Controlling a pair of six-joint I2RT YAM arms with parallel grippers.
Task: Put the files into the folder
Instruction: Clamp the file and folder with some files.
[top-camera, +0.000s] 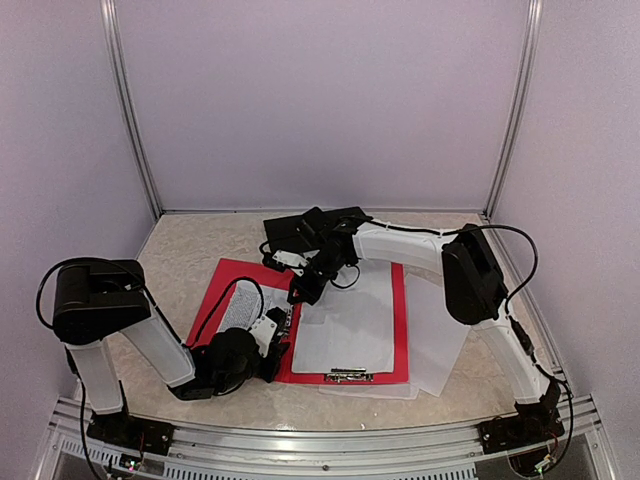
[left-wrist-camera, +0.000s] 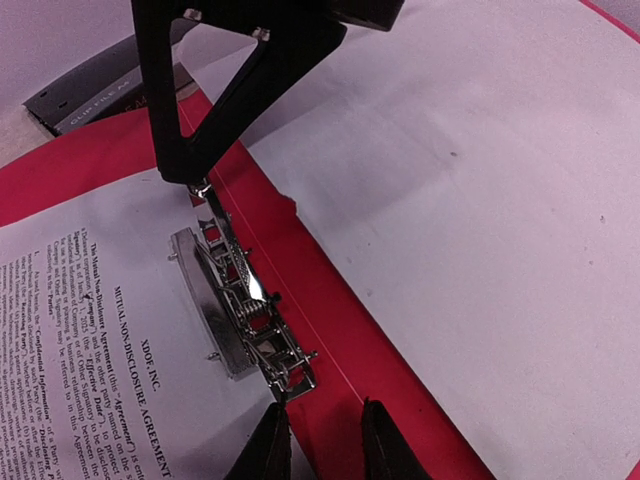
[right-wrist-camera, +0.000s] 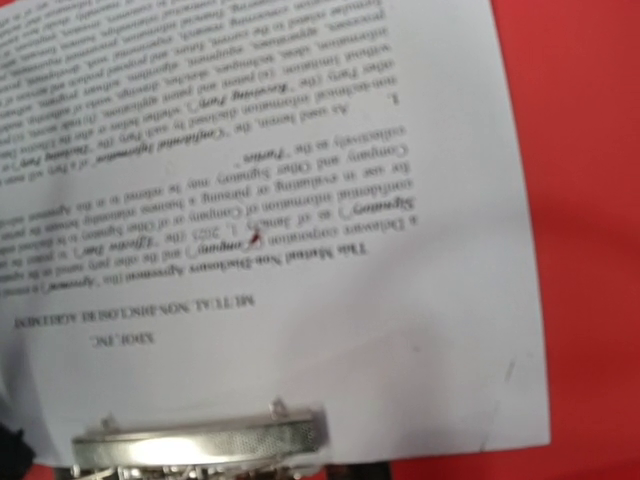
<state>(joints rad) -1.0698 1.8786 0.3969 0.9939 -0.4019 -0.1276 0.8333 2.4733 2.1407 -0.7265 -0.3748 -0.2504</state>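
While one printed sheet (left-wrist-camera: 90, 300) appears caught under the metal clip (left-wrist-camera: 245, 300), the filing is judged only partly done.
The right end effector (left-wrist-camera: 195, 172) is pressed together, its tip set on the clip's lever. The left end effector (left-wrist-camera: 322, 415) is held narrowly parted just beside the clip, with nothing seen pinched. Of the files, the printed sheet is laid on the red folder's (left-wrist-camera: 300, 280) left leaf and a blank sheet (left-wrist-camera: 470, 220) on its right. Further sheets (top-camera: 432, 340) are left on the worktop (top-camera: 180, 250) beside the folder.
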